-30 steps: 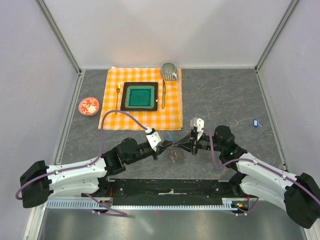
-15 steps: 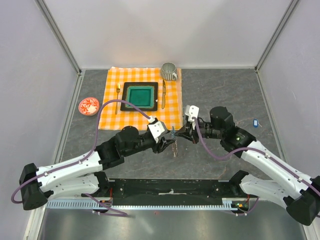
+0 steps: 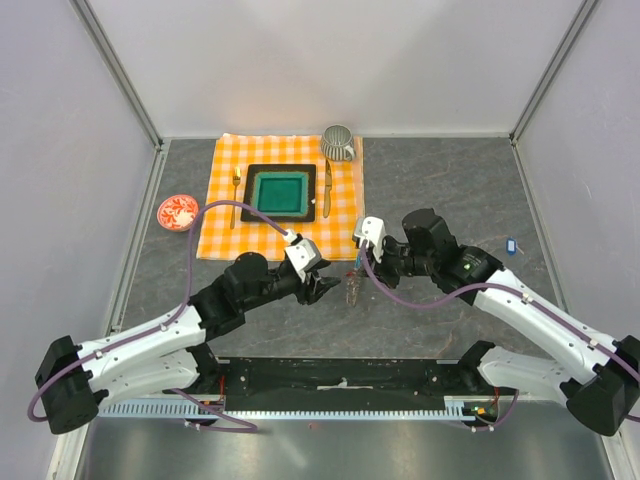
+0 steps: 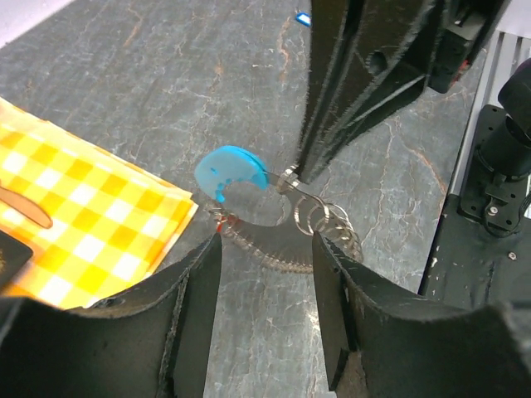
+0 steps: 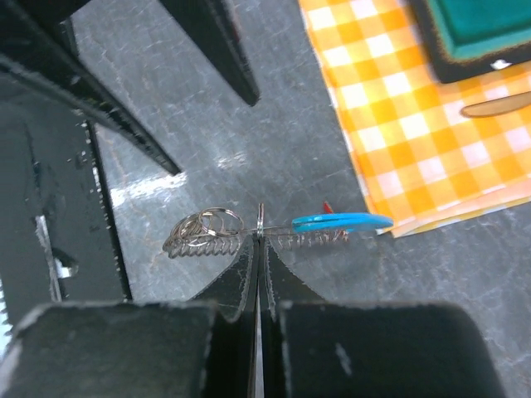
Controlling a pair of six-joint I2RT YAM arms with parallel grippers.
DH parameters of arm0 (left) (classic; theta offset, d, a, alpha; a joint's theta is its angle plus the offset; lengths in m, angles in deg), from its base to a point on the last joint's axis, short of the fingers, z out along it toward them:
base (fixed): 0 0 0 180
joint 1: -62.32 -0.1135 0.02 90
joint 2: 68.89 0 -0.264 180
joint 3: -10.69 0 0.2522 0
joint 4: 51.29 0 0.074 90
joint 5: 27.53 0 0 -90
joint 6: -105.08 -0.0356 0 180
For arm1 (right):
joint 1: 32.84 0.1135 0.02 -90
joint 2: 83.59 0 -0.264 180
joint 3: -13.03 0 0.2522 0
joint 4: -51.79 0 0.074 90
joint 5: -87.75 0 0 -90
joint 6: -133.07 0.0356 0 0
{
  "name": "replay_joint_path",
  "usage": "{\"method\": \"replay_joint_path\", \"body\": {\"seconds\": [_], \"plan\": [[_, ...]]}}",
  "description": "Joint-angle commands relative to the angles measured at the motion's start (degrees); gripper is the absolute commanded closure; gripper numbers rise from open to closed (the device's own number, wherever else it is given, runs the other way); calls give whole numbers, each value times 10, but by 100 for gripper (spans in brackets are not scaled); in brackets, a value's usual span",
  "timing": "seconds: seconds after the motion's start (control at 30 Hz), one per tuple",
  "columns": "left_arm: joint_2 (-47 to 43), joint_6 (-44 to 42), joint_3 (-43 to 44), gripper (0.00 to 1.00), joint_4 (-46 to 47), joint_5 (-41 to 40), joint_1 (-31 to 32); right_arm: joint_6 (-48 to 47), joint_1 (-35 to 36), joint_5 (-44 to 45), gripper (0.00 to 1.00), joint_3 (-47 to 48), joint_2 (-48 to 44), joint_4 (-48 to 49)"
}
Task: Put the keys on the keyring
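Top external view: the grey stone-patterned table point(image 3: 450, 190) is carrying every item but the keyring. The 2 arms are reaching inward from the near edge, and their grippers are meeting near the table's centre, just in front of the orange checked cloth point(image 3: 225, 235). On that cloth a green square plate point(image 3: 280, 192) is sitting between a gold fork point(image 3: 236, 195) and a gold knife point(image 3: 326, 185). A ribbed cup point(image 3: 338, 142) is standing at the cloth's far right corner. A small red dish point(image 3: 178, 212) is lying on the table left of the cloth.

Left gripper point(image 4: 267, 247): the jaws are standing about half open and gripping nothing.

Right gripper point(image 5: 257, 247): the jaws are pressing fully together, pinching 1 thin ring of the keyring point(image 5: 203, 234).

The keyring, a silvery coil with several loops bunched at 1 end, is hanging in the air just off the cloth's near right corner, beyond the left fingers. It is not touching the table. A curved blue tag point(image 5: 342, 222) is lying against the coil, with a red tip point(image 5: 326, 207) beside it. A small blue object point(image 3: 510, 244) is lying well apart at the right.
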Motion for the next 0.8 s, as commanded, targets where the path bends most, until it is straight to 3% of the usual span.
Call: {"method": "replay_joint_path", "body": {"seconds": [0.0,0.23,0.5,0.77], "plan": [[-3,42,-22,46,81,21,-2,7,3,-84,100,-26,-28,47],[45,16,-5,50,109,121,-3,-16,14,-112,100,-43,-30,45],[94,-30,40,52,44,252,-12,-27,17,-111,100,-44,-49,33],[116,-47,62,69,12,282,-13,-31,19,-117,100,-45,-53,29]]}}
